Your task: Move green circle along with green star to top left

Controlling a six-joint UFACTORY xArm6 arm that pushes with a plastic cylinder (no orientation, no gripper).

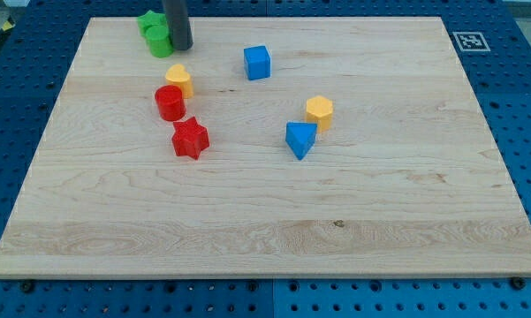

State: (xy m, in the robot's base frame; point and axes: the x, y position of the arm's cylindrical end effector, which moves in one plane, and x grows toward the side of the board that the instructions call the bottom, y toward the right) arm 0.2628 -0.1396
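Eight small blocks sit on the one wooden tabletop (pixel 265 221), two in each of four colours. The two greens are the green star (pixel 148 21) and green circle (pixel 159 40); the two reds are the red cylinder (pixel 170 103) and red star (pixel 190 139). The two yellows are the yellow heart-like block (pixel 179 80) and yellow hexagon (pixel 319 112), and the two blues are the blue cube (pixel 258 63) and blue triangle (pixel 299 139).
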